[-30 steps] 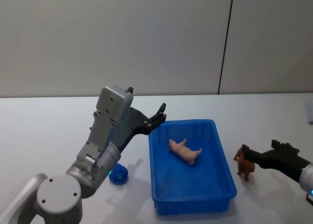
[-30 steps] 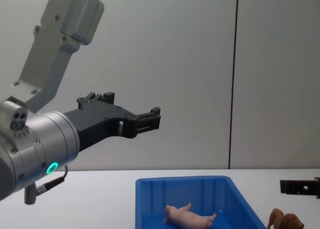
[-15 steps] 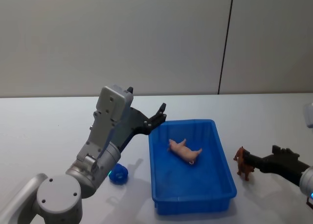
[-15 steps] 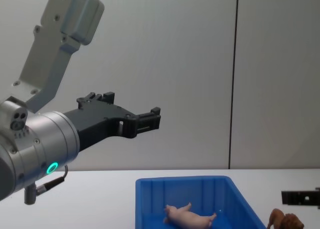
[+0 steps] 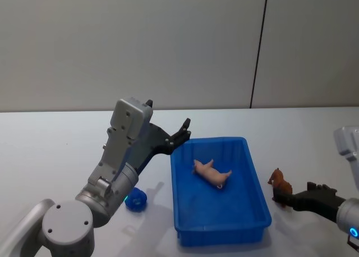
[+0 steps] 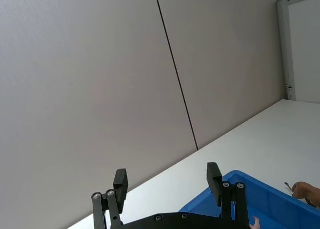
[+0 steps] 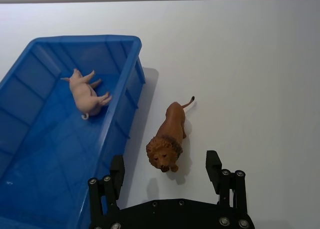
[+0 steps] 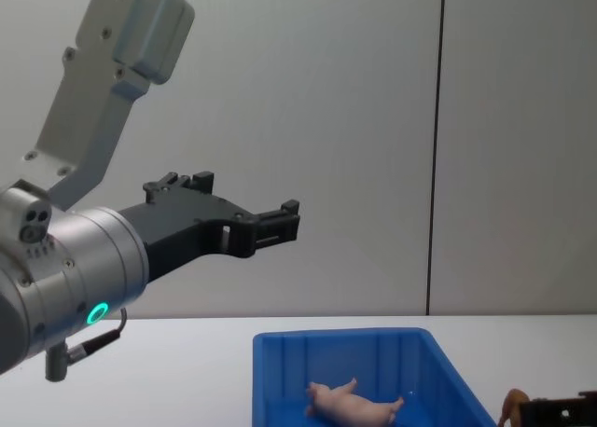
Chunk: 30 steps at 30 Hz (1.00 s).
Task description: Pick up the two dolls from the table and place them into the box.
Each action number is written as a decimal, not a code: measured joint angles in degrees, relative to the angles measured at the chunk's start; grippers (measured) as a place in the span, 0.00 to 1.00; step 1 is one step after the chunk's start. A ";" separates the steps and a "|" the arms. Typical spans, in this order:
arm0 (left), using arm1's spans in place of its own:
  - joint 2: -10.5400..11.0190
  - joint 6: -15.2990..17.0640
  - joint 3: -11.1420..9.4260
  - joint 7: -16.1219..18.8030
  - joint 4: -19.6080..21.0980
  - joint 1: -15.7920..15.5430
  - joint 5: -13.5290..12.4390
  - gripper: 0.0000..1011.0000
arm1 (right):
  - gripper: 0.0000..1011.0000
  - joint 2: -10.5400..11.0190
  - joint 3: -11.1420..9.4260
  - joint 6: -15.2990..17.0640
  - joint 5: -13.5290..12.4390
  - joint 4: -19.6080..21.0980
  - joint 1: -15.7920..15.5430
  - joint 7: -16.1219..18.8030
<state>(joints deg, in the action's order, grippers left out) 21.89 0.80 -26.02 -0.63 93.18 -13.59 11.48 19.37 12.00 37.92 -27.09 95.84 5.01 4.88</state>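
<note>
Brown doll (image 7: 170, 134): lion-shaped, stands upright on table (image 5: 56, 139), lower right of head view, just beside box (image 5: 224, 233) right wall w/ a gap, not touching. Pig (image 5: 212, 173) already lies on its side inside box, centre of frame.

Lion is prob hard moulded plastic: light, stiff, won't squash. Lumpy mane gives some bite, but flanks look smooth, so it could slip or tip if pinched off-centre. Legs and tail are thin, bad grip pts. Best hold, as a judgement: across shoulders/torso, pads on both flanks, low enough not to topple it.

R gripper (image 7: 165, 164) sits low near table level, lower right of head view, jaws spread wide, much wider than the doll. Wrist view has the lion's head facing it and lying between the two fingers w/ a gap each side. No contact seen, holds nothing. Prob needs to go a bit further fwd so pads reach body, not just mane, before closing.

L gripper (image 5: 182, 131) is raised above table by box's upper left corner, mid frame. Jaws apart, empty, idle.
</note>
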 joint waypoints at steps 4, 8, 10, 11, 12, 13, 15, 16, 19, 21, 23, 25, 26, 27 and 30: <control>0.00 0.00 0.00 0.00 0.00 0.00 0.00 0.99 | 0.99 -0.17 0.23 0.90 0.83 -0.26 0.36 -0.10; 0.00 0.00 0.00 0.00 0.00 0.00 0.00 0.99 | 0.99 -0.32 0.47 1.61 1.78 -0.50 0.73 -0.19; 0.00 0.00 0.00 0.00 0.00 0.00 0.00 0.99 | 0.99 -0.42 0.60 1.95 2.38 -0.66 0.96 -0.19; 0.00 0.00 0.00 0.00 0.00 0.00 0.00 0.99 | 0.99 -0.48 0.72 2.12 2.77 -0.84 1.17 -0.17; 0.00 0.00 0.00 0.00 0.00 0.00 0.00 0.99 | 0.99 -0.52 0.78 2.20 2.96 -0.92 1.28 -0.12; 0.00 0.00 0.00 0.00 0.00 0.00 0.00 0.99 | 0.99 -0.57 0.82 2.32 3.22 -1.03 1.38 -0.03; 0.00 0.00 0.00 0.00 0.00 0.00 0.00 0.99 | 0.99 -0.72 1.02 2.51 3.84 -1.41 1.77 0.30; 0.00 0.00 0.00 0.00 0.00 0.00 0.00 0.99 | 0.99 -0.78 1.07 2.59 4.10 -1.57 1.92 0.46; 0.00 0.00 0.00 0.00 0.00 0.00 0.00 0.99 | 0.99 -1.06 1.34 2.82 4.93 -2.26 2.53 1.01; 0.00 0.00 0.00 0.00 0.00 0.00 0.00 0.99 | 0.99 -1.22 1.49 2.92 5.32 -2.68 2.86 1.26; 0.00 0.00 0.00 0.00 0.00 0.00 0.00 0.99 | 0.99 -1.44 1.66 3.10 5.85 -3.30 3.32 1.64; 0.00 0.00 0.00 0.00 0.00 0.00 0.00 0.99 | 0.99 -1.69 1.83 3.26 6.32 -3.92 3.80 1.96; 0.00 0.00 0.00 0.00 0.00 0.00 0.00 0.99 | 0.99 -1.76 1.88 3.32 6.46 -4.10 3.94 2.09; 0.00 0.00 0.00 0.00 0.00 0.00 0.00 0.99 | 0.99 -1.92 1.96 3.40 6.71 -4.48 4.21 2.27; 0.00 0.00 0.00 0.00 0.00 0.00 0.00 0.99 | 0.99 -2.16 2.10 3.55 7.09 -5.08 4.62 2.52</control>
<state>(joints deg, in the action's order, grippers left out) 21.89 0.80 -26.02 -0.63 93.18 -13.59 11.48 17.20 14.10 41.47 -20.00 90.77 9.64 7.39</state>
